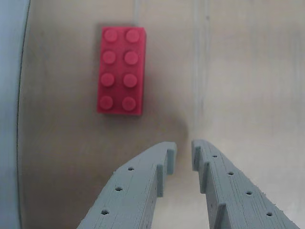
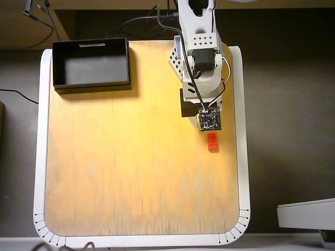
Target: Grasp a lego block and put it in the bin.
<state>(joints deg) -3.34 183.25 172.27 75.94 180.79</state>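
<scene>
The red lego block (image 1: 121, 70) lies flat on the wooden board, studs up, ahead and left of my gripper (image 1: 183, 151) in the wrist view. The grey fingers are a narrow gap apart, hold nothing, and stand short of the brick without touching it. In the overhead view the lego block (image 2: 213, 141) lies near the board's right edge, just below the arm's wrist camera (image 2: 210, 120), which hides the fingers. The black bin (image 2: 91, 83) stands at the board's top left corner, far from the brick, with nothing in it.
The wooden board (image 2: 131, 167) has a raised white rim (image 2: 242, 157) close to the right of the brick. The arm's base (image 2: 199, 36) stands at the top edge, with cables behind it. A grey-white object (image 2: 309, 213) sits off the board at lower right.
</scene>
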